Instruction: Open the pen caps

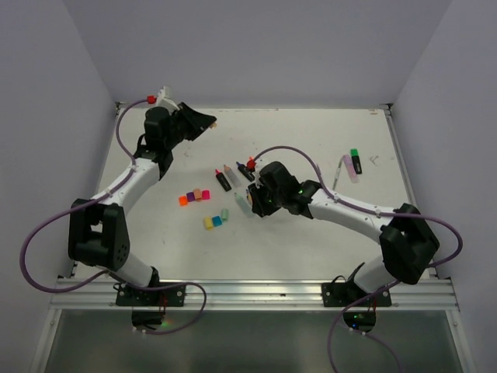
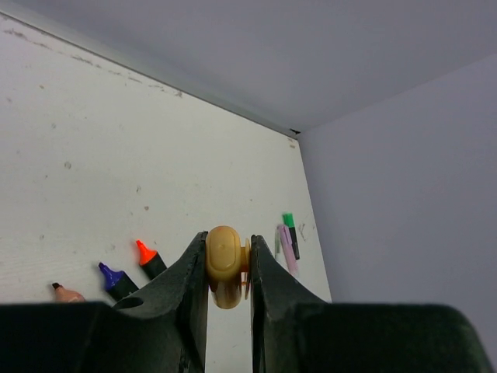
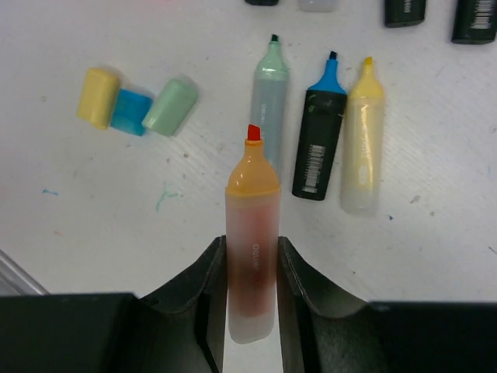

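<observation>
My left gripper point(image 2: 229, 247) is shut on a pale orange pen cap point(image 2: 223, 263), held above the table's far left corner point(image 1: 203, 120). My right gripper point(image 3: 252, 244) is shut on the body of an uncapped pastel orange highlighter point(image 3: 252, 190), tip pointing away, low over the table's middle point(image 1: 251, 204). Loose yellow point(image 3: 98, 97), blue point(image 3: 130, 112) and green point(image 3: 171, 106) pen caps lie together to its left. More caps in pink, orange and purple lie in a cluster point(image 1: 195, 196).
Uncapped mint point(image 3: 270, 85), black blue-tipped point(image 3: 322, 132) and yellow point(image 3: 363, 140) highlighters lie side by side ahead of the right gripper. More uncapped ones lie beyond point(image 1: 233, 175). A green-capped black highlighter point(image 1: 356, 162), a pink one point(image 1: 349, 169) and a thin grey pen point(image 1: 337, 172) lie back right.
</observation>
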Robot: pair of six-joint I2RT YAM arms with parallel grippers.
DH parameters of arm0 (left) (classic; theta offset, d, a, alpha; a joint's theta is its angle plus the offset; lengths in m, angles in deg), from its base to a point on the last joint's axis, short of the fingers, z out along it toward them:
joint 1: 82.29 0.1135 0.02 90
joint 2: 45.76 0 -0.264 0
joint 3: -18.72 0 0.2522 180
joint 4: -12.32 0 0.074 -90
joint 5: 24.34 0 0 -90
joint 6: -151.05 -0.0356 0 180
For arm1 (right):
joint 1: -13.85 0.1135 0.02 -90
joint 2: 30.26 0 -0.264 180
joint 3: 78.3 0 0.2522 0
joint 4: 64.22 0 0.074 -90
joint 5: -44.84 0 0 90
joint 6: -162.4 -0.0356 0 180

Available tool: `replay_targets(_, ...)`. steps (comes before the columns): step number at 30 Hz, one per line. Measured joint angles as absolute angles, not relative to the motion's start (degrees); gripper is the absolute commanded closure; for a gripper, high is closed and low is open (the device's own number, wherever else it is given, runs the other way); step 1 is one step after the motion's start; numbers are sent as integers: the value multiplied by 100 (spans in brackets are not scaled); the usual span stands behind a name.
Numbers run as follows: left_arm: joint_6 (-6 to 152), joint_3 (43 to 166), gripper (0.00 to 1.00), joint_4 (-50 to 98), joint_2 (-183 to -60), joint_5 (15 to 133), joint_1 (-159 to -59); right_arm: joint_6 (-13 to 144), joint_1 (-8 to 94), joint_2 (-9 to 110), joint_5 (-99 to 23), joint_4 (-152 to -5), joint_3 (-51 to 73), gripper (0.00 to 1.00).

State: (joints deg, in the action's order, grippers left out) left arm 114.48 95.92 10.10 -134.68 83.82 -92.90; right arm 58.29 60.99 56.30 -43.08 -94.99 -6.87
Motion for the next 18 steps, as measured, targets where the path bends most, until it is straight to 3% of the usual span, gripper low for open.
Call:
replay_targets(5,11135,9312,100,1510,-13208,8316,-9403,5925,5760,5733,-4616,-9825,-475,100)
replay_targets(12,10497,7904,100,3069,-11466,7866,-9476,6438,4770,6423,-4972,-9954,69,100)
replay_targets(18,10397,6884,100,3807,-10530,7678,-9476,6766,4698,6926,-5169,-9976,152,100)
